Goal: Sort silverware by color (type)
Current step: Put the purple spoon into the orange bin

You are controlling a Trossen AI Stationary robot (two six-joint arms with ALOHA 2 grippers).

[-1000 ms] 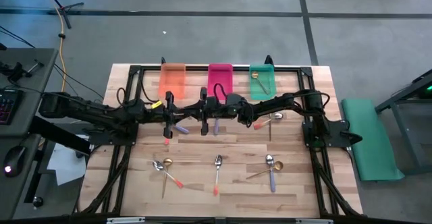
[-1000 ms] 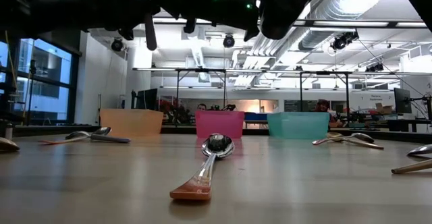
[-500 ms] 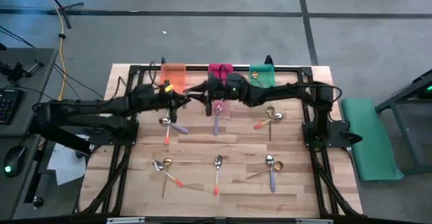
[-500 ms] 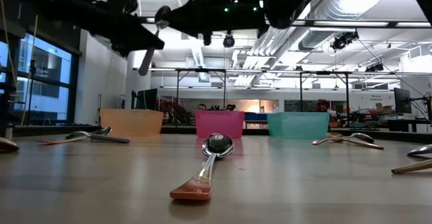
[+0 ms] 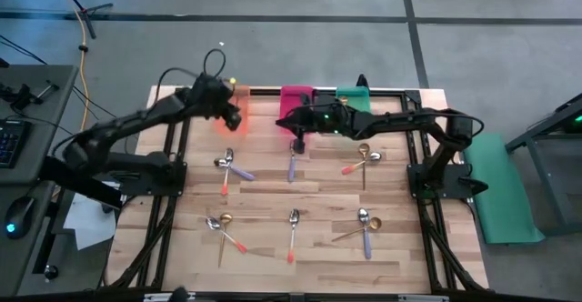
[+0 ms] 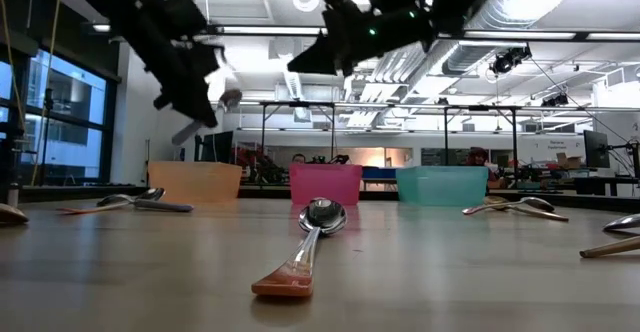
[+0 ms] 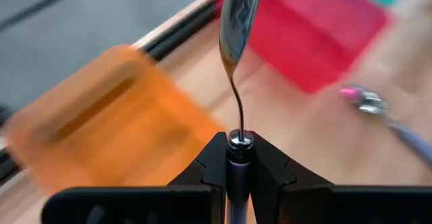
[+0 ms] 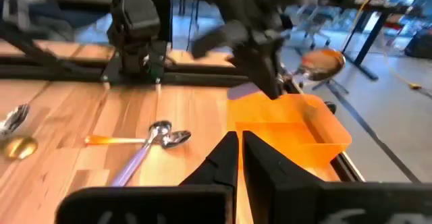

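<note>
My left gripper is over the orange bin at the table's far edge. It is shut on a spoon with a silver bowl, and most of the handle is hidden between the fingers. The gripper and spoon also show in the low view. My right gripper hangs by the pink bin with its fingers shut and nothing seen between them. Other spoons lie flat on the table: an orange-handled and a purple-handled pair and a purple-handled one. My left gripper pinches the spoon's handle between its two fingers, just behind the thin neck. The spoon lies along the fingers, and its neck and bowl stick out past the fingertips. It is lifted clear, above the orange bin.
The green bin stands right of the pink one. More spoons lie at the middle right and along the near part of the table. Black frame rails run along the table's sides.
My left gripper has gone from the middle of the table toward the far edge, carrying its spoon until it is over the orange bin. My right gripper has also gone toward the far edge, from above the purple-handled spoon to the pink bin. The spoons on the table have stayed put.
</note>
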